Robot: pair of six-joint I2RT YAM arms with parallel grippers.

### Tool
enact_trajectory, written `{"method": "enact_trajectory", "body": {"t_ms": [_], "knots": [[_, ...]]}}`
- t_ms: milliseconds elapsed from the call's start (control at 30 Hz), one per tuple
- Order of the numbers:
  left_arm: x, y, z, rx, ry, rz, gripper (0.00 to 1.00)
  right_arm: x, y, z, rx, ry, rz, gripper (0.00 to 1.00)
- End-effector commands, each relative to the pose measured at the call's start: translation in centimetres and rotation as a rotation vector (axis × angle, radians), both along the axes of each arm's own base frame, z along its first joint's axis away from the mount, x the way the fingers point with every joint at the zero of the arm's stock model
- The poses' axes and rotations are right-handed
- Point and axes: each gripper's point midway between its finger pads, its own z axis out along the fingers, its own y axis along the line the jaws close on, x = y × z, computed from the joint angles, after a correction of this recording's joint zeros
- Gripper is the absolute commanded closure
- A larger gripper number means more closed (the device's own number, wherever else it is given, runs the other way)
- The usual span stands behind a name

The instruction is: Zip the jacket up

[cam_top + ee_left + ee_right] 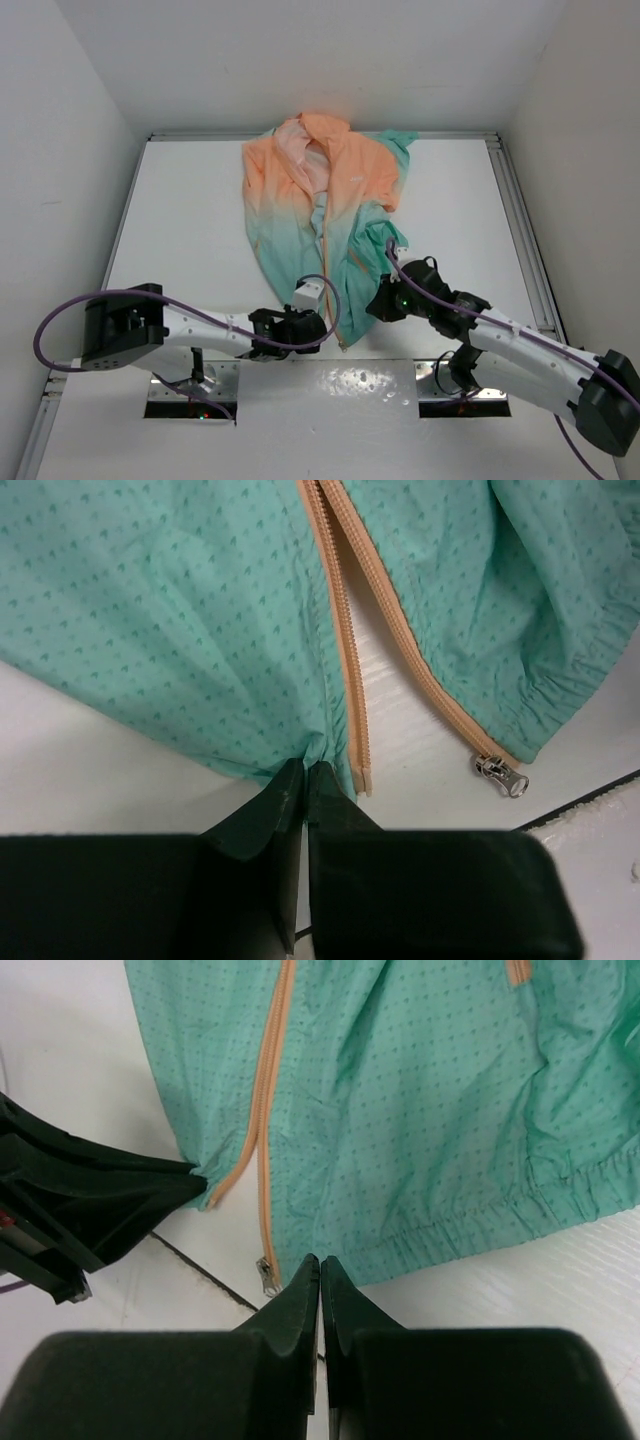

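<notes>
— Item and place?
— Jacket (322, 200) lay flat on table (190, 200), hem toward the arms; zipper (350, 670) unjoined, slider (268, 1272) at hem.
— Jaws?
— Left gripper (305, 775) pinched the hem corner. Right gripper (320, 1265) was clenched beside the slider, hold unclear.
— Step?
— Likely aligning; next, seat the free end in the slider.

High rear overview, close wrist views (shared: jacket hem (480, 1222))

Top view: small white chest logo (352, 180) on the thin hooded peach-to-mint jacket (300, 235) is too small to read. The white-and-black right arm (440, 298) covers the hem's right corner.
Left wrist view: jacket cut off at top edge, only mint panels visible. At the hem the left gripper (304, 772) has its fingers pressed together. Any fabric between the pads is hidden.
</notes>
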Motion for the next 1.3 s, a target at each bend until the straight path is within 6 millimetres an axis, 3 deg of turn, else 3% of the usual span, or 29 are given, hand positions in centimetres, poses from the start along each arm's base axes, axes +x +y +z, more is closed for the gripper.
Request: {"method": "enact_trajectory", "body": {"t_ms": [0, 133, 167, 200, 267, 367, 467, 533, 700, 833, 1133, 1267], "knots": [[-0.2, 0.6, -0.1, -0.022, 0.013, 0.027, 1.00, 1.1, 1.3, 1.9, 0.070, -0.050, -0.023, 0.98], [1.6, 0.2, 5.0, -0.217, -0.108, 0.091, 1.00, 1.6, 3.0, 3.5, 0.162, -0.058, -0.016, 0.90], [1.9, -0.2, 6.3, -0.287, -0.132, 0.103, 1.00, 1.5, 3.5, 3.7, 0.189, -0.049, -0.016, 0.84], [2.4, -0.2, 7.6, -0.340, -0.166, 0.129, 1.00, 1.5, 4.8, 5.2, 0.274, -0.050, -0.009, 0.80], [3.1, 0.0, 10.4, -0.465, -0.219, 0.161, 1.00, 1.3, 6.1, 6.0, 0.351, -0.023, -0.007, 0.71], [3.8, 1.0, 13.1, -0.599, -0.292, 0.211, 1.00, 1.2, 8.0, 7.6, 0.419, -0.031, 0.020, 0.62], [3.8, 1.6, 13.8, -0.690, -0.313, 0.220, 1.00, 1.2, 9.3, 9.6, 0.512, -0.023, 0.014, 0.50], [3.7, 1.7, 13.6, -0.693, -0.313, 0.215, 1.00, 1.4, 9.9, 10.5, 0.570, -0.032, 0.010, 0.49], [3.2, 1.3, 13.3, -0.713, -0.292, 0.181, 1.00, 1.8, 10.8, 11.1, 0.618, -0.014, 0.005, 0.53], [2.9, 0.9, 13.6, -0.737, -0.287, 0.154, 1.00, 1.8, 11.4, 10.0, 0.597, 0.027, 0.012, 0.54], [2.0, -0.1, 14.2, -0.785, -0.276, 0.080, 1.00, 1.8, 12.5, 10.8, 0.671, 0.048, 0.037, 0.66], [1.9, -0.1, 14.6, -0.795, -0.280, 0.070, 1.00, 1.8, 13.0, 9.9, 0.642, 0.084, 0.043, 0.66]]}}
